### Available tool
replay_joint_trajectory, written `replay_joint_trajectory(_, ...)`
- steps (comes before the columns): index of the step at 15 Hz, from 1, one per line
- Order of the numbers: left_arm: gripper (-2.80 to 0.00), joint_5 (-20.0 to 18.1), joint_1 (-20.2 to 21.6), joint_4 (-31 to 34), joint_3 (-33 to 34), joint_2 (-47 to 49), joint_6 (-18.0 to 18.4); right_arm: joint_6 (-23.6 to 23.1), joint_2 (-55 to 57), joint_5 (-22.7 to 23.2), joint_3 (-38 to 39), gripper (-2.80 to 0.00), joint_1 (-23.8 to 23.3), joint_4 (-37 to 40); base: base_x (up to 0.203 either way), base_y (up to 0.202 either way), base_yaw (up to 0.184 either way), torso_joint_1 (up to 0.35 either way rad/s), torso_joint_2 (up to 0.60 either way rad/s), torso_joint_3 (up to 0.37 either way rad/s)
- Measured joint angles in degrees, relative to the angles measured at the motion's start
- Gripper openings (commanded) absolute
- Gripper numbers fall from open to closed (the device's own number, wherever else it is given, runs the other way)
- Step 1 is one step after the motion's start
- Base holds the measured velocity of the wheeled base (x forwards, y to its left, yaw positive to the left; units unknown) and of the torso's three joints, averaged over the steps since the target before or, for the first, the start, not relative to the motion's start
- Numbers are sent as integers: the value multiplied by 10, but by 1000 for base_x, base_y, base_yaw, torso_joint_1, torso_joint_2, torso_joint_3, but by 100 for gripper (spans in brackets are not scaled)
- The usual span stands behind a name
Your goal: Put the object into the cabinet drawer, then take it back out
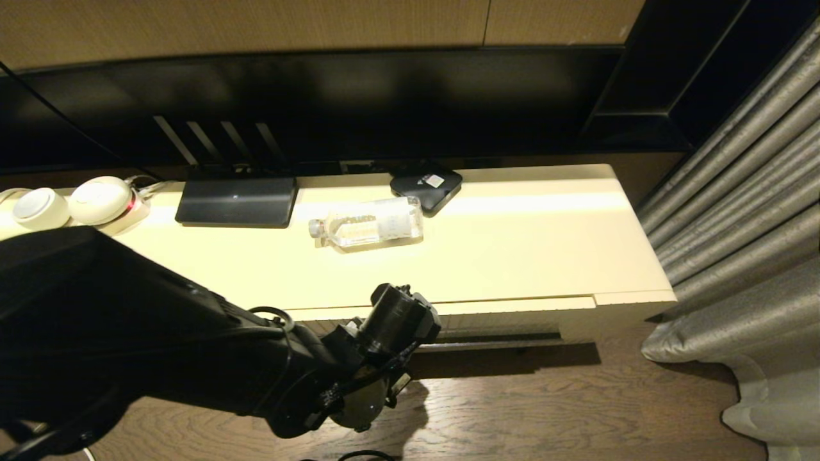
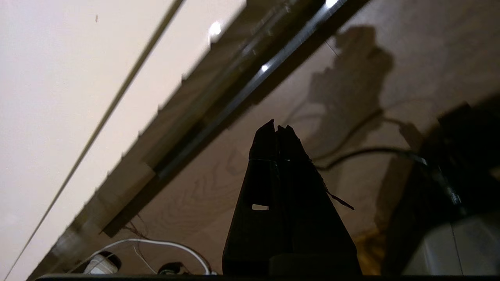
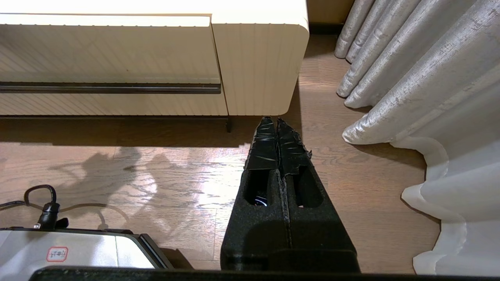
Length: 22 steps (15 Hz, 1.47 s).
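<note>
Lying on its side on the cream cabinet top (image 1: 512,256), the water bottle (image 1: 366,223) is recorded with its cap to the left, just beside a black square box (image 1: 426,186) at the far edge and right of a flat black device (image 1: 237,201). Two white round items (image 1: 99,200) are noted at far left. The cabinet drawer (image 1: 506,315) is seen pushed in, its dark slot handle beneath. The left arm is extended low across the near left, its wrist bent before the drawer front; the left gripper (image 2: 278,128) is clenched on nothing, below the cabinet's edge. The right gripper (image 3: 276,121) is likewise pressed together, empty, hung over the wood floor (image 3: 371,203) near the grey curtain (image 3: 410,70).
</note>
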Motion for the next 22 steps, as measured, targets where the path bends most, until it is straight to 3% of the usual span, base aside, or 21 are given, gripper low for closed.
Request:
replay_joint_trajectory(3, -280, -41, -6, 104, 32, -97, -15, 0, 0, 0, 0, -280, 0, 0, 0, 0, 0, 0, 0, 0)
replay_joint_trajectory(6, -280, -49, -3, 192, 53, -219, -97, 0, 0, 0, 0, -280, 0, 0, 0, 0, 0, 0, 0, 0)
replay_joint_trajectory(8, -280, -50, 22, 247, 58, -310, -151, 0, 0, 0, 0, -280, 0, 0, 0, 0, 0, 0, 0, 0)
replay_joint_trajectory(11, -280, -58, 99, 328, 69, -450, -177, 0, 0, 0, 0, -280, 0, 0, 0, 0, 0, 0, 0, 0)
replay_joint_trajectory(14, -280, -60, 195, 360, 107, -576, -173, 0, 0, 0, 0, -280, 0, 0, 0, 0, 0, 0, 0, 0)
replay_joint_trajectory(18, -280, -61, 345, 356, 215, -725, -132, 0, 0, 0, 0, -280, 0, 0, 0, 0, 0, 0, 0, 0)
replay_joint_trajectory(22, -280, -60, 409, 338, 311, -860, -84, 0, 0, 0, 0, -280, 0, 0, 0, 0, 0, 0, 0, 0)
